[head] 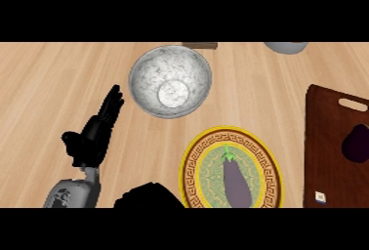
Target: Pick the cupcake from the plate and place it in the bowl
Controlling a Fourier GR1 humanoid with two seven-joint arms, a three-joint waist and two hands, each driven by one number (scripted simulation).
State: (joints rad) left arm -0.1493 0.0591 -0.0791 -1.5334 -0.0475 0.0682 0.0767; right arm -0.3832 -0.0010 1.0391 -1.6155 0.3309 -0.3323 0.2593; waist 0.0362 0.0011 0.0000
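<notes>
Contents of the wooden counter point(43, 73), listed left to right:

1. Grey forearm point(71, 194), lower left, coming up from the bottom edge.
2. Left hand point(93, 139), black, on that forearm. Fingers straight and held together, pointing toward the far side of the counter; thumb stuck out to the left. It holds nothing. The fingertips end near the bowl's left side but stay apart from it.
3. Right hand point(148, 196), a black mass at the bottom edge, just beside the plate's left rim. Mostly cut off by the edge; whether it is open or closed cannot be told. Nothing can be seen in it.
4. Bowl point(155, 68), grey and white marbled, round, with a pale flat bottom, standing upright on the far half of the counter. Nothing lies in it.
5. Brown block point(199, 45), only a sliver showing at the far edge, just behind the bowl.
6. Plate point(189, 166), yellow rim with a dark key pattern and a greenish middle, on the near side, below and to the right of the bowl and apart from it.
7. Eggplant point(236, 179), purple with a green stem, lying lengthwise on the plate, stem toward the bowl. It is the only thing on the plate.
8. Grey dish point(286, 47), far edge, partly cut off.
9. Cutting board point(328, 146), dark brown, with a handle slot, along the right edge, close beside the plate.
10. Dark purple item point(356, 142) on the board, cut off by the right edge; kind unclear
</notes>
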